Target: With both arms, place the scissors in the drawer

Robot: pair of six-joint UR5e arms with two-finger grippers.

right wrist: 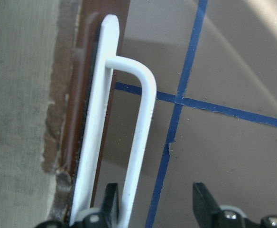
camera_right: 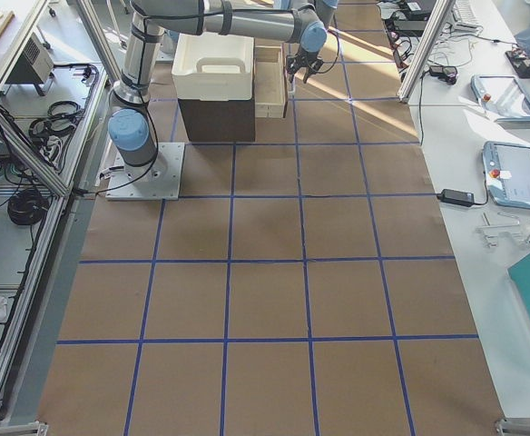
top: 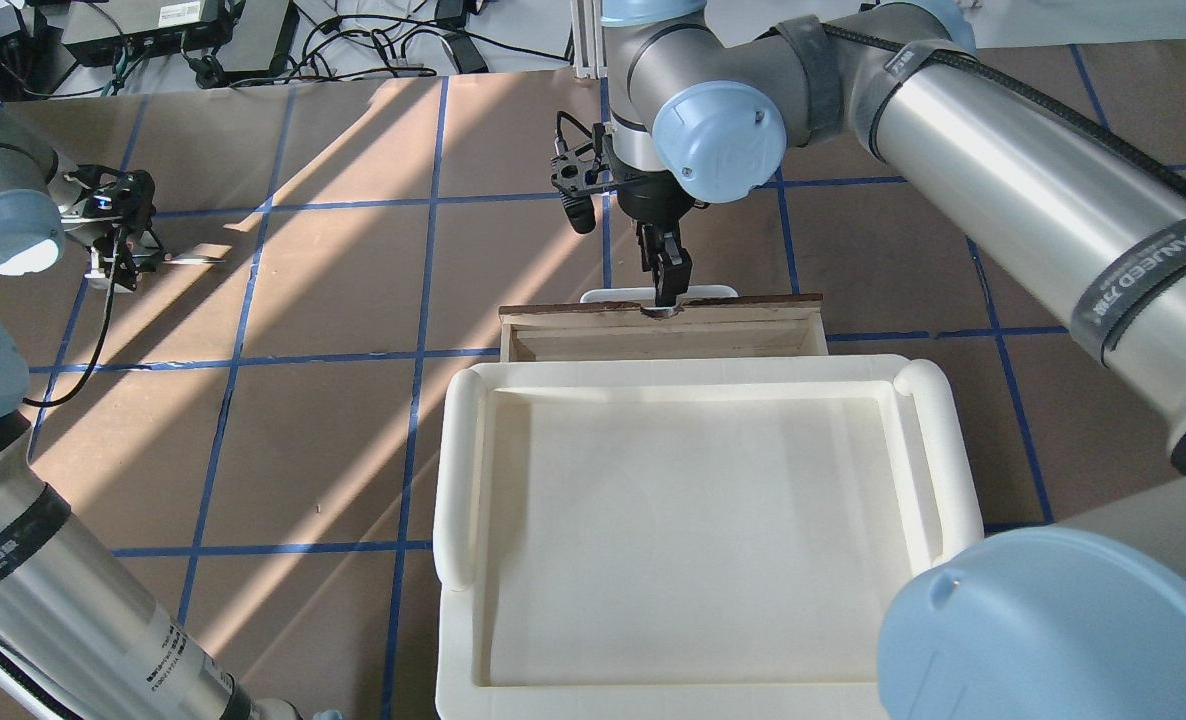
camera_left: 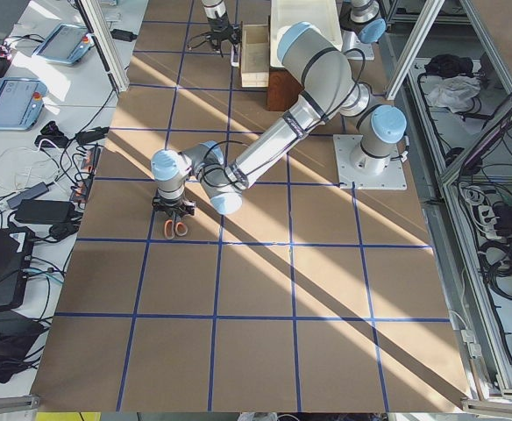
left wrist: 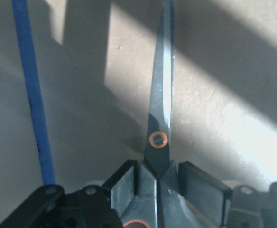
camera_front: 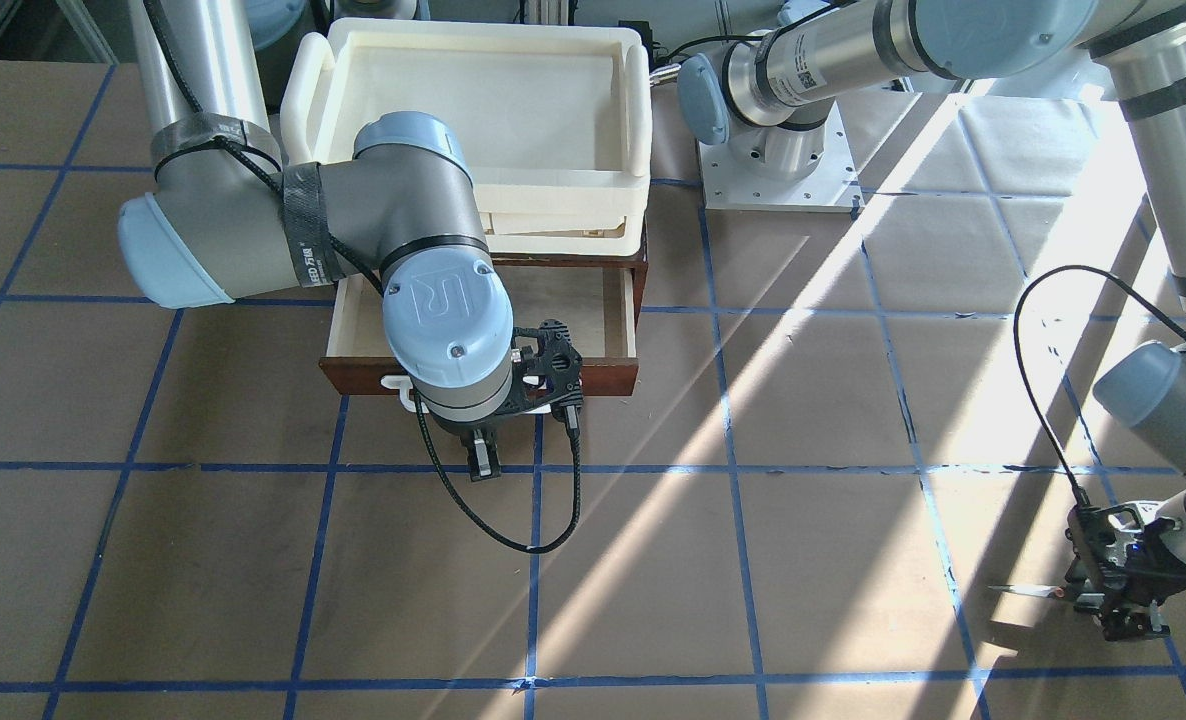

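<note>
The scissors (left wrist: 160,118) lie blade-forward between my left gripper's fingers (left wrist: 200,187), which are shut on them just behind the orange pivot ring. In the front view my left gripper (camera_front: 1103,595) is low over the table at the far right, with the blade (camera_front: 1028,590) sticking out. The drawer (camera_front: 573,310) is pulled open and its pale inside shows. My right gripper (right wrist: 156,190) is open astride the drawer's white bar handle (right wrist: 141,118), its fingers (right wrist: 111,199) apart. It hangs in front of the drawer front (camera_front: 603,378).
A cream plastic tray (camera_front: 633,180) sits on the cabinet above the drawer. The left arm's base plate (camera_front: 778,175) is bolted beside it. Blue tape lines grid the brown table, and sun stripes cross it. A black cable (camera_front: 513,530) loops below my right wrist.
</note>
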